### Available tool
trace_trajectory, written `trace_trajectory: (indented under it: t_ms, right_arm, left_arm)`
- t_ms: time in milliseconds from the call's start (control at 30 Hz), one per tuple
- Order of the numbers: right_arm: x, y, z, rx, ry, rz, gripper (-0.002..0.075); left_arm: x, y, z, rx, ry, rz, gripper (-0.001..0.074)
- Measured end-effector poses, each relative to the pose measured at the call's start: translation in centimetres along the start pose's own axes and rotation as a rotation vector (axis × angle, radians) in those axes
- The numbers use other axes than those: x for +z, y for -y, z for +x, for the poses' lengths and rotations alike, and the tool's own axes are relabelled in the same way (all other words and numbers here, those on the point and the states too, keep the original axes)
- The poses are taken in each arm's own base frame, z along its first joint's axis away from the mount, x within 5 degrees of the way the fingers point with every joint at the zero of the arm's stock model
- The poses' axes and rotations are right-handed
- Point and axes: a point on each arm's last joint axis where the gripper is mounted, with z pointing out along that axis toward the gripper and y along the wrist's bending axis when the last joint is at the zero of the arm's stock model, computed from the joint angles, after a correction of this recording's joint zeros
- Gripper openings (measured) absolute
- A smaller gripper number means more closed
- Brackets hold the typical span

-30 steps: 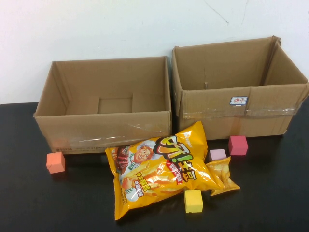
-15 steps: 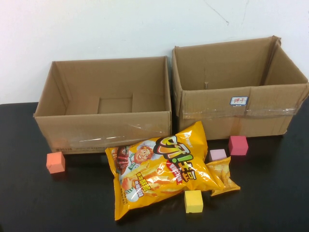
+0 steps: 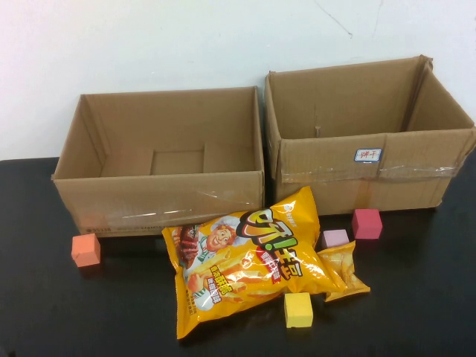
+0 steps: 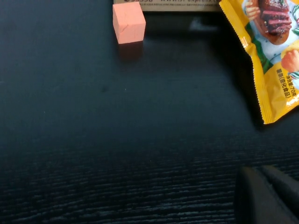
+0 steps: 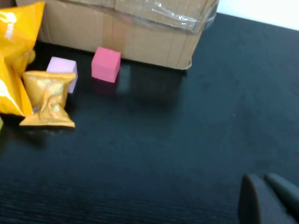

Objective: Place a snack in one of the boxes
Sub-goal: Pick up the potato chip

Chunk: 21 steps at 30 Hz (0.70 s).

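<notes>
A large yellow snack bag lies flat on the black table in front of two open cardboard boxes, the left box and the right box. A small yellow snack packet lies at its right end; it also shows in the right wrist view. The big bag's edge shows in the left wrist view. My left gripper is shut and empty over bare table, near-left of the bag. My right gripper is shut and empty over bare table, near-right of the packet. Neither gripper shows in the high view.
Foam cubes lie around: an orange one by the left box, a yellow one at the bag's near edge, a lilac one and a pink one before the right box. Both boxes look empty.
</notes>
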Motion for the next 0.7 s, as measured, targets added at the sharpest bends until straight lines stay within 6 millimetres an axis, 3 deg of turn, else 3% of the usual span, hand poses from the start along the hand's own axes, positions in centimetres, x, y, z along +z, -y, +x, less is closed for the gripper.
trace_trajectory:
  t_ms: [133, 333, 500, 700]
  right_arm:
    - [1.7, 0.1, -0.8, 0.034, -0.076, -0.039, -0.0001]
    - [6.8, -0.6, -0.8, 0.076, -0.236, -0.185, -0.0001]
    - [10.8, -2.0, -1.2, 0.071, -0.217, -0.366, 0.0002]
    - [14.4, -5.1, -1.9, 0.012, -0.114, -0.532, 0.0117]
  left_arm:
    - [0.0, 0.0, 0.0, 0.000, 0.000, 0.000, -0.0002]
    - [0.0, 0.0, 0.0, -0.001, 0.000, 0.001, -0.0002]
    - [0.0, 0.1, 0.0, -0.013, -0.001, 0.011, -0.0002]
    - [0.0, 0.1, 0.0, -0.015, -0.001, 0.014, -0.0003]
